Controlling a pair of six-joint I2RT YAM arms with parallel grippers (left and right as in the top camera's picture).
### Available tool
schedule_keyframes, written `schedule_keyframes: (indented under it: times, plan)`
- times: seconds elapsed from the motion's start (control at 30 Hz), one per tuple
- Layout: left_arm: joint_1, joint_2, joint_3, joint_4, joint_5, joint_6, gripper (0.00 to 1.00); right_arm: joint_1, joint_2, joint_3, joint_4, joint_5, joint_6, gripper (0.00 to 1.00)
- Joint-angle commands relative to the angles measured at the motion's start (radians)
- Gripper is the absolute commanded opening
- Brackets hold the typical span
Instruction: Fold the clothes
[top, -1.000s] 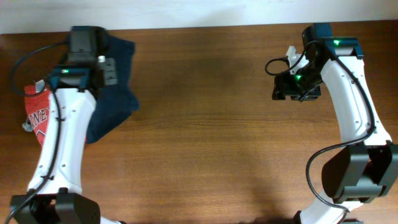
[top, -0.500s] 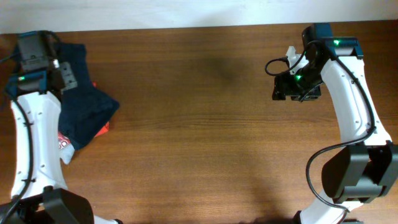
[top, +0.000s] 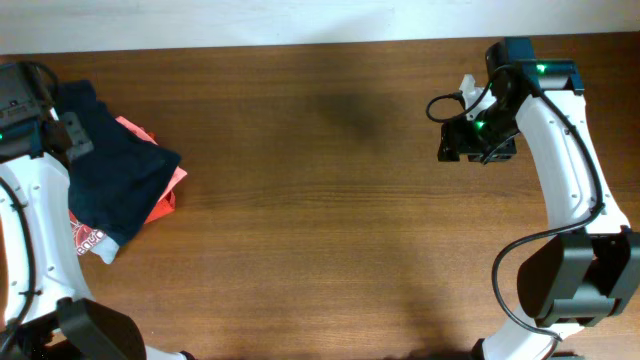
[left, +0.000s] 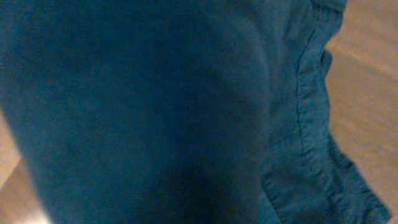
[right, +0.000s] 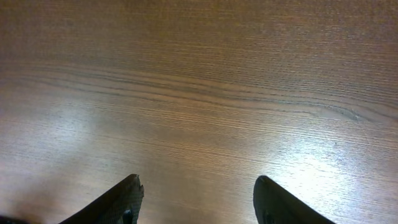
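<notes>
R pincer (right: 198, 179) spread over table (top: 320, 200); L pincer (top: 72, 138) holding up navy clothes (top: 115, 185).

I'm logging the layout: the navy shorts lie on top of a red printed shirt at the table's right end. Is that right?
Not quite. The navy shorts hang from the left gripper above the red printed shirt, but at the left end of the table, not the right. The overhead view shows it.

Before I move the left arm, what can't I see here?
Left tool: wrist view filled by blurred navy shorts.
Red T-shirt: mostly under the shorts overhead; print unreadable.
Left arm: cut by the overhead's left edge.
</notes>
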Motion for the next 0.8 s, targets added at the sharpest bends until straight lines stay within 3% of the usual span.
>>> schedule_keyframes:
  times: [0.0,0.03,0.1,0.43,0.47,0.5,0.53,0.57,0.6,0.63,0.77]
  plan:
    - [0.012,0.019,0.001,-0.016,-0.025,0.001,0.49,-0.008,-0.028,0.008,-0.004,0.019,-0.004,0.63]
    - [0.014,0.022,0.001,-0.024,-0.025,0.001,0.81,-0.008,-0.028,0.008,-0.005,0.02,-0.004,0.63]
    - [0.016,0.022,0.001,-0.026,-0.025,0.0,0.94,-0.008,-0.028,0.008,-0.005,0.02,-0.004,0.63]
    - [0.019,0.022,0.001,-0.026,0.008,0.0,0.96,-0.008,-0.028,0.008,-0.005,0.02,-0.004,0.62]
    - [0.019,0.022,0.001,-0.026,0.022,0.0,0.93,-0.008,-0.028,0.008,-0.005,0.02,-0.004,0.63]
    - [0.019,0.022,0.001,-0.028,0.035,0.0,0.77,-0.008,-0.028,0.008,-0.005,0.02,-0.004,0.63]
    - [0.019,0.022,0.001,-0.032,0.048,0.0,0.58,-0.008,-0.028,0.008,-0.005,0.02,-0.004,0.63]
    - [0.019,0.023,0.001,-0.039,0.06,0.0,0.29,-0.008,-0.028,0.008,-0.005,0.02,-0.004,0.63]
    - [0.019,0.024,-0.002,-0.054,0.087,0.0,0.06,-0.008,-0.028,0.008,-0.005,0.02,-0.004,0.62]
    - [0.019,0.026,-0.006,-0.059,0.109,0.0,0.01,-0.008,-0.028,0.008,-0.005,0.02,-0.004,0.63]
    - [0.031,0.038,-0.042,-0.084,0.173,-0.088,0.01,-0.008,-0.028,0.008,-0.006,0.02,-0.004,0.63]
